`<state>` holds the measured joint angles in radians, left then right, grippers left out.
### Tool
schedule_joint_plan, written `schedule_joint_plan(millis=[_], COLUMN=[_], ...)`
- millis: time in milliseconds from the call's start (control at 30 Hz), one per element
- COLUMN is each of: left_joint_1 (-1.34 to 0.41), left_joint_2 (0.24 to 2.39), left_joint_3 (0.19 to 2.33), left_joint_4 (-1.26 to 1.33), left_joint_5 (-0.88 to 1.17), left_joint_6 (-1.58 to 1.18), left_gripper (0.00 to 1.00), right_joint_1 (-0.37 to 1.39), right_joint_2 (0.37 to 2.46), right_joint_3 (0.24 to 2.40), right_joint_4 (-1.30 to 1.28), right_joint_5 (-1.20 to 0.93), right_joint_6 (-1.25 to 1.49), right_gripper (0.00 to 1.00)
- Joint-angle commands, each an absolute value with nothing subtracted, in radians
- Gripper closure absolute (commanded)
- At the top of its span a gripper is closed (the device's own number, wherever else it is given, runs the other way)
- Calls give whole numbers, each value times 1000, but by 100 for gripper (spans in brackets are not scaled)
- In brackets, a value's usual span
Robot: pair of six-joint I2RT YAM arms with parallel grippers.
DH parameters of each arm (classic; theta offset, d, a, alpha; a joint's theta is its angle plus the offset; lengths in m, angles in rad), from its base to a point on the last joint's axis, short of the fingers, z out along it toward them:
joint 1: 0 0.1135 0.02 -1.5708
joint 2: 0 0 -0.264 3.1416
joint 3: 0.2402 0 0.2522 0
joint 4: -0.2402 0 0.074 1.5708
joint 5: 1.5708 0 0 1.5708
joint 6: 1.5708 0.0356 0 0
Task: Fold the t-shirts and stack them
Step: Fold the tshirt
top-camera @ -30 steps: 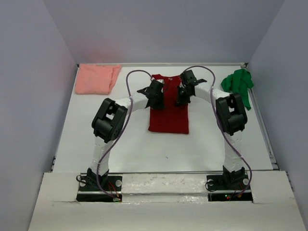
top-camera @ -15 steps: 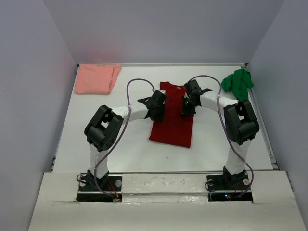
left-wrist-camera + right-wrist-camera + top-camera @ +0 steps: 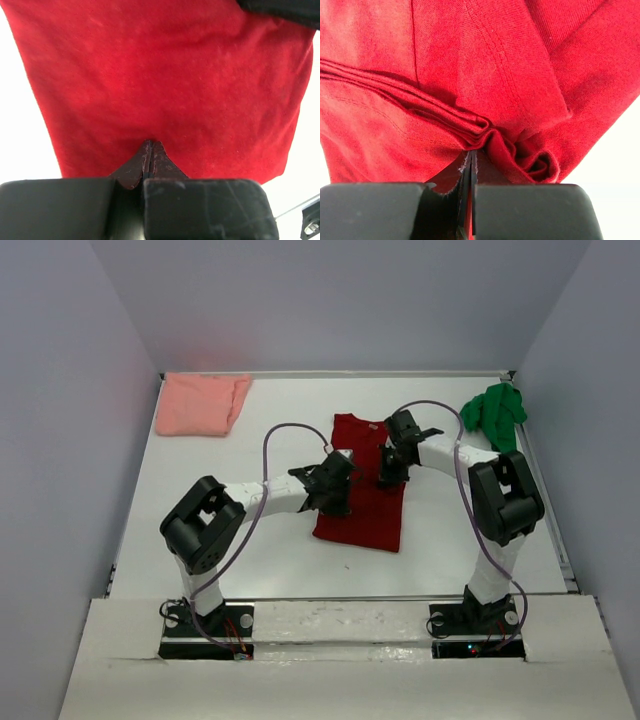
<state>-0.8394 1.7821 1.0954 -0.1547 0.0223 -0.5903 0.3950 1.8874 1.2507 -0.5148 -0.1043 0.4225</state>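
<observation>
The dark red t-shirt (image 3: 365, 520) lies as a long folded strip mid-table, slightly skewed. My left gripper (image 3: 336, 496) is at the strip's left edge. In the left wrist view its jaws (image 3: 150, 144) are shut, tips meeting flat red cloth (image 3: 165, 75). My right gripper (image 3: 390, 472) is at the strip's right edge, farther back. In the right wrist view it (image 3: 471, 151) is shut on bunched folds of the red cloth (image 3: 420, 60). The pale salmon pink t-shirt (image 3: 200, 403) lies folded at the back left. The bright green t-shirt (image 3: 495, 412) is crumpled at the back right.
Grey walls close the table (image 3: 250, 550) on the left, back and right. A raised white ledge (image 3: 340, 620) with both arm bases runs along the near edge. Purple cables loop above each forearm.
Both grippers came toward the near edge, the left one farther, and the dark red t-shirt slid with them. The pink and green shirts stayed put.
</observation>
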Motion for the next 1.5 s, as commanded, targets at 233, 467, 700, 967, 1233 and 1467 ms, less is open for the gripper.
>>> schedule_joint_plan(millis=[233, 467, 700, 967, 1233, 1467], left_joint_1=[-923, -957, -983, -983, -985, -1015], left_joint_2=[1785, 1822, 1848, 1853, 1776, 1744], left_joint_3=[1091, 1106, 1146, 1169, 1178, 1233], left_joint_4=[-109, -92, -98, -117, -216, -360], left_joint_5=[18, 37, 43, 31, -133, -311], left_joint_6=[-644, -655, -653, -644, -667, -722], left_gripper=[100, 100, 100, 100, 100, 100], right_joint_1=[410, 410, 419, 428, 457, 523], right_joint_2=[2023, 2071, 2131, 2163, 2013, 1841], right_joint_3=[1408, 1511, 1601, 1655, 1536, 1415], right_joint_4=[-656, -716, -750, -779, -735, -721], right_joint_5=[-54, -54, -61, -40, -9, 54], right_joint_6=[379, 353, 342, 337, 362, 402], right_gripper=[100, 100, 100, 100, 100, 100])
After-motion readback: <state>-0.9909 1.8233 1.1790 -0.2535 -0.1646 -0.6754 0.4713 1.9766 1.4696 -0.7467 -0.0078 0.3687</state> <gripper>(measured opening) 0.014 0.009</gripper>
